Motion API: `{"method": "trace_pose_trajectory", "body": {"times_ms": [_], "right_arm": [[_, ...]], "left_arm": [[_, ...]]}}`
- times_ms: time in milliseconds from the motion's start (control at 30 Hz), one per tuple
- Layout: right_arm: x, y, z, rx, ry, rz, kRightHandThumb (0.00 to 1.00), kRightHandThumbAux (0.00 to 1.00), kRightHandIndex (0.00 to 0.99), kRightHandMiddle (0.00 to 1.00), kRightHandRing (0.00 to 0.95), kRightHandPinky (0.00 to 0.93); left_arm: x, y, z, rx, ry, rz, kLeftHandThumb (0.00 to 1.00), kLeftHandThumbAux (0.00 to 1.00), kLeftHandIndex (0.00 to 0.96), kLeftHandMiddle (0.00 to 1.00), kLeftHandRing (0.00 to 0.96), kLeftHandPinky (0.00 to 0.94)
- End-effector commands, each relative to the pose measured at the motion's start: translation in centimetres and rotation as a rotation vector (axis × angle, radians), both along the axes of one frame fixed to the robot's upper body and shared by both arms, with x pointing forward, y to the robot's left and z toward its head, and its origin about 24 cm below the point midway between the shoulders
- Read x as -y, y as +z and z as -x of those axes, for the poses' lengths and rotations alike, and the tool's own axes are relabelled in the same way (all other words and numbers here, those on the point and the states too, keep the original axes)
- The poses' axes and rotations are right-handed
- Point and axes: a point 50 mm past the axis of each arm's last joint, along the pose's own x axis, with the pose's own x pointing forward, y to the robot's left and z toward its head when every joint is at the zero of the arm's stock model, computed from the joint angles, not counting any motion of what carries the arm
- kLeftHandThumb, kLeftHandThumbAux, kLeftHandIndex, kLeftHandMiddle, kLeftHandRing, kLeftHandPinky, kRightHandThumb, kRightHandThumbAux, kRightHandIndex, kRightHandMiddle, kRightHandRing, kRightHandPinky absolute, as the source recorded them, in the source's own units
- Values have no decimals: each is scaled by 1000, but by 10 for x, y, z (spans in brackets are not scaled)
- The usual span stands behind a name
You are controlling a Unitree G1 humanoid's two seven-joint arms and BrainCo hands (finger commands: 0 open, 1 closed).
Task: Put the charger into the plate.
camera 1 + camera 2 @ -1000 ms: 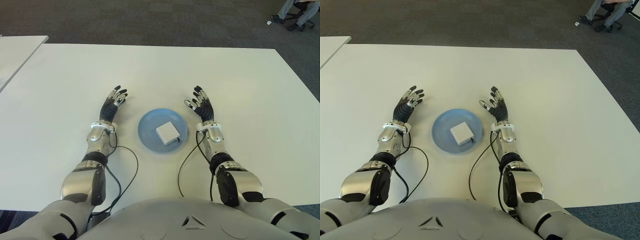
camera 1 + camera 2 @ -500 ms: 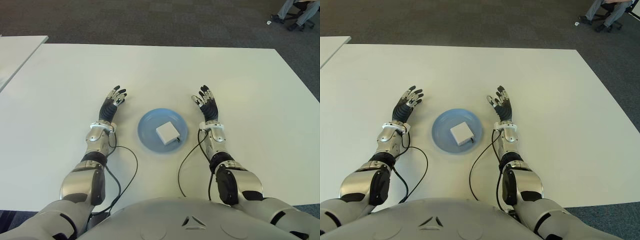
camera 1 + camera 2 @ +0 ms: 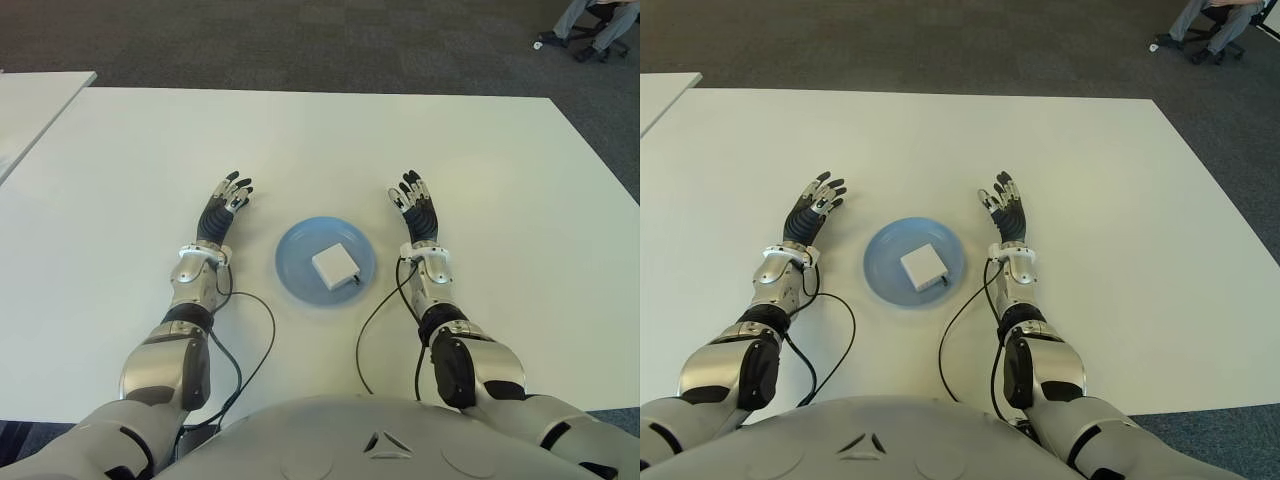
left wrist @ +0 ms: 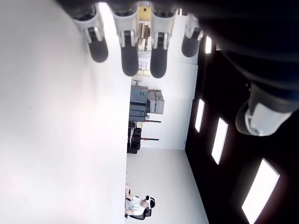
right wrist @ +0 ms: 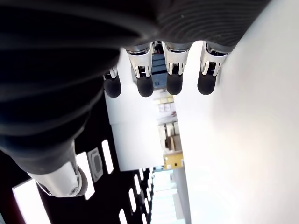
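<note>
Since a second ago the right hand [image 3: 417, 206] has drawn back from the plate [image 3: 292, 268] toward the frame's right and straightened, fingers spread and empty. The left hand [image 3: 222, 207] stays open, left of the plate. The charger [image 3: 335, 265] lies in the plate at the counter's [image 3: 320, 140] centre. Its cable is hard to make out.

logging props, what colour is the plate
Light blue plate, clearest in the left eye view.

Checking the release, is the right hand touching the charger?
Apart. The left eye view shows bare table between the right hand and the charger in the plate.
</note>
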Motion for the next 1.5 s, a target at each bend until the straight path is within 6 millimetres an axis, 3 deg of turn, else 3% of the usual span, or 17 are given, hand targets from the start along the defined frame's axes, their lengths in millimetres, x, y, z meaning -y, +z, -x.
{"method": "trace_pose_trajectory", "body": {"times_ms": [33,633,1500], "right_arm": [[-2,-15,6,-111,-16,-2,0,664,7,33,3,1],[-7,-27,9,-234,18,34,0,660,0,0,0,0],[-19,-31,10,-270,91,70,0,641,0,0,0,0]], "left_arm": [[-1,-36,33,-212,19,21,0,476,10,164,151,121],[1,-37,36,-190,58,26,0,470,5,136,125,117],[2,-36,37,-169,114,16,0,490,8,122,113,109]]}}
